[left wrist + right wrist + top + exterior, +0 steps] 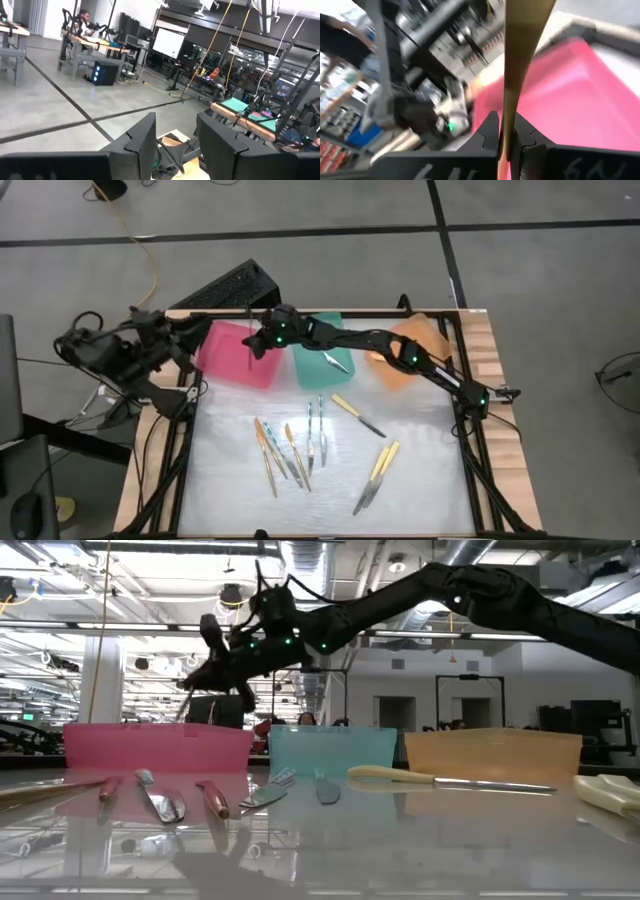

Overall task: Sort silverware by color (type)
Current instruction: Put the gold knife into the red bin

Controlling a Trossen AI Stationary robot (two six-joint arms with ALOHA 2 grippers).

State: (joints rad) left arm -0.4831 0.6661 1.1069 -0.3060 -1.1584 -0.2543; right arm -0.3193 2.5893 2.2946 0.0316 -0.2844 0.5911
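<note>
The right gripper (252,343) hangs over the pink tray (225,360), its fingers (489,131) pinched nearly shut on a slim utensil with a yellowish-tan handle (520,55) that stands up between them. The working end is hidden, so whether it is a knife, fork or spoon cannot be told.

To finish this step well, the arm should probably sink lower over the tray's middle before letting go, so the piece lands flat inside and does not bounce off the rim. Tilting it toward level first would help.

The left gripper (175,142) waits off the table's left edge, fingers apart and empty. Most of the rest of the silverware (290,450) lies loose on the table, and one piece (335,361) rests in the teal tray (322,365) and another in the orange tray.
</note>
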